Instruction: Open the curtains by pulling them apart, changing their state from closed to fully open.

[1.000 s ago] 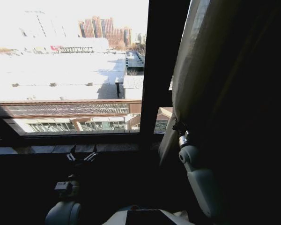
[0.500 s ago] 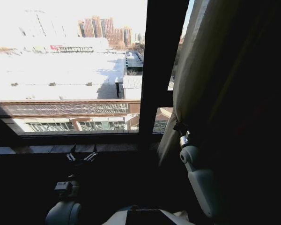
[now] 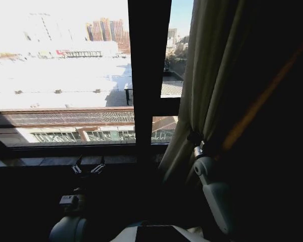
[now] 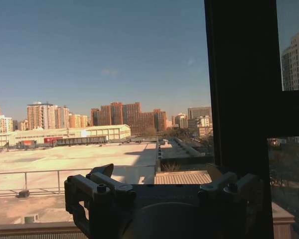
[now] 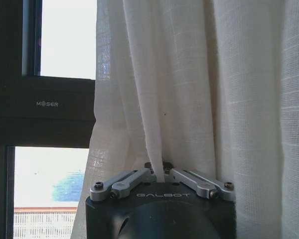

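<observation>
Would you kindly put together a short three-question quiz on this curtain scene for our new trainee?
1. True or false: the right gripper is shut on a fold of the curtain.
2. Multiple choice: in the head view, where is the left gripper? A) clamped on the curtain B) open and low in front of the window sill, holding nothing C) pressed against the window frame bar
3. Fill in: in the head view, the gathered curtain hangs to the ___ of the dark vertical frame bar.

Key: 1 true; 2 B; 3 right
</observation>
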Tool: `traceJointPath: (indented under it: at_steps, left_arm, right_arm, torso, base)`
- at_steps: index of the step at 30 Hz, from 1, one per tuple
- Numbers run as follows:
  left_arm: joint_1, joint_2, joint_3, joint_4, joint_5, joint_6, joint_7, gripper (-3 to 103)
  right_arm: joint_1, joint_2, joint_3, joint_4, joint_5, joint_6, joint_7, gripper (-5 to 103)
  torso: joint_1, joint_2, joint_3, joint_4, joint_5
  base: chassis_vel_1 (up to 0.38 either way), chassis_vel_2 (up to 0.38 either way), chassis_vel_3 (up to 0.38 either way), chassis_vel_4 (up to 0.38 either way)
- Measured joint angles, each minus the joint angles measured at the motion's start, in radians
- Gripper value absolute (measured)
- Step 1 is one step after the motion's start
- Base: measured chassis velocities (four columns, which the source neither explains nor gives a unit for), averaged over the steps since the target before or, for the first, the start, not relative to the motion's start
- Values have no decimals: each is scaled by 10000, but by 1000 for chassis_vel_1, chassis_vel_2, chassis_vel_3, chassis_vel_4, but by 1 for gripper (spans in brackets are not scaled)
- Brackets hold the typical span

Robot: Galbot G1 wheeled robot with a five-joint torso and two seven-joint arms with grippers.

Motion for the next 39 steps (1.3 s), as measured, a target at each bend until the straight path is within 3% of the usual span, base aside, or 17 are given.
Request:
traceJointPath:
  at_steps: [6, 11, 19, 32, 39]
  left_arm:
    - [-13, 14, -2, 35, 0, -4, -1, 100]
    - [-14, 33, -7, 37, 0, -4, -9, 100]
    - [-20, 43, -5, 34, -7, -4, -6, 100]
    - [-2, -87, 58, 76, -15, -114, -8, 100]
    - [2, -87, 29, 78, -18, -137, -12, 100]
  right_arm:
    - [-14, 16, 51, -72, -4, 11, 11, 0]
    - [125, -27, 422, -445, 42, 12, -29, 0]
    - [604, -479, 1578, -1366, 898, -127, -60, 0]
    - [1246, -759, 3057, -3263, 1185, -145, 659, 0]
    - [1112, -795, 3179, -3330, 1167, -57, 1120, -3]
  torso:
    - [0, 0, -1, 4, -16]
    - [-1, 1, -1, 5, -7]
    - [0, 0, -1, 1, -2]
    - [-1, 1, -1, 4, -8]
    - [-1, 1, -2, 2, -8]
  base:
    - [-7, -15, 8, 8]
    - [16, 27, -10, -11]
    - [0, 0, 0, 0]
    - [0, 0, 0, 0]
    - [0, 0, 0, 0]
